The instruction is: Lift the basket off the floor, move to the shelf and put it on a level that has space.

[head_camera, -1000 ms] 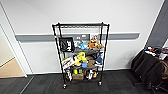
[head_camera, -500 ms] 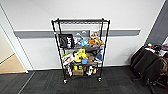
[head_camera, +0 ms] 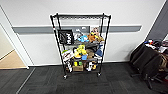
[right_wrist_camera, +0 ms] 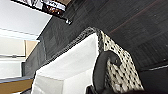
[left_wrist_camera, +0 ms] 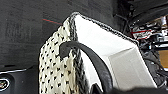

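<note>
The tan floor (head_camera: pixel 11 61) lay beyond the doorway at left. The black wire shelf (head_camera: pixel 80 45) stood against the white wall on the dark carpet floor (head_camera: pixel 45 82); its top level (head_camera: pixel 81 17) carried nothing. The woven basket (left_wrist_camera: pixel 57 72) hung above the carpet in both wrist views, loop handles raised. Both claws were closed on the basket's handles.

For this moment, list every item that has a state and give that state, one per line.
Cream woven basket with dark rim and white lining: off the carpet, empty, open top.
Tall black wire shelf: upright against the wall.
Top wire tier: bare.
Lower tiers: crowded with toys and boxes.
Black bag: standing on the shelf's second tier from the top, at left.
</note>
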